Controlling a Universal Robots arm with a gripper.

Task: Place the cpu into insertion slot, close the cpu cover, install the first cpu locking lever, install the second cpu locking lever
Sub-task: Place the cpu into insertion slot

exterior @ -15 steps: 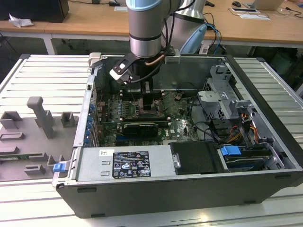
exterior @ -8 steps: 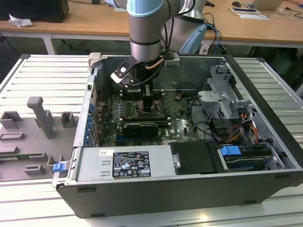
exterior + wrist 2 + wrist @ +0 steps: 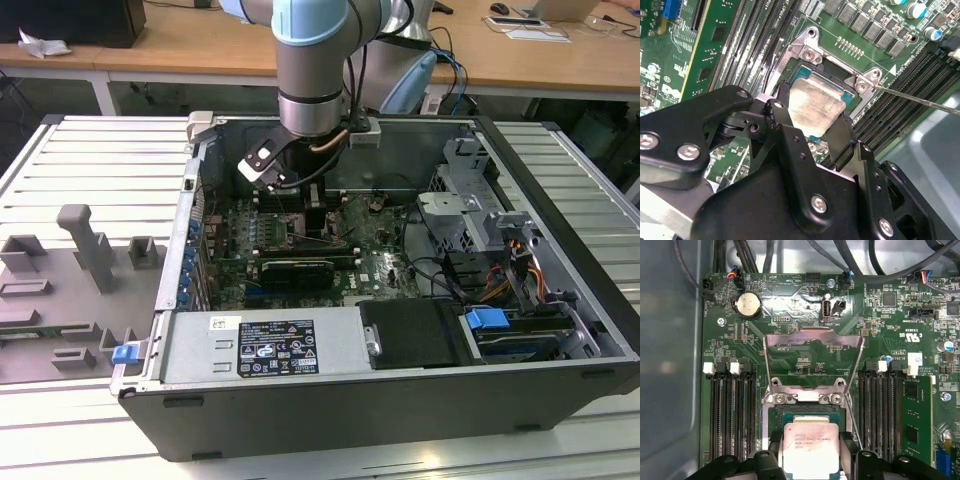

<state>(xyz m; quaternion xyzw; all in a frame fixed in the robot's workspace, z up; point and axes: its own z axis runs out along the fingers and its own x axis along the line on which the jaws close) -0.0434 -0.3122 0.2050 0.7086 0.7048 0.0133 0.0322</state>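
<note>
The cpu (image 3: 810, 447), a flat square chip with a pale silver top, sits between my gripper's (image 3: 810, 457) black fingers (image 3: 847, 452), which are shut on two of its opposite edges. In the second wrist view the cpu (image 3: 815, 106) hangs just over the insertion slot (image 3: 840, 82), a dark socket with a silver rim. Whether it rests in the slot I cannot tell. The cpu cover (image 3: 812, 342) stands swung open behind the insertion slot (image 3: 807, 412). A thin wire locking lever (image 3: 920, 99) sticks out beside the socket. In the exterior view my gripper (image 3: 312, 212) reaches down into the open computer case.
Long black memory slots (image 3: 732, 415) run along both sides of the socket, with a green memory module (image 3: 915, 420) on one side. A coin battery (image 3: 748, 305) and cables (image 3: 850, 260) lie beyond the cover. The graphics card (image 3: 295, 270), power supply (image 3: 260, 345) and drive bay (image 3: 480, 210) surround the board.
</note>
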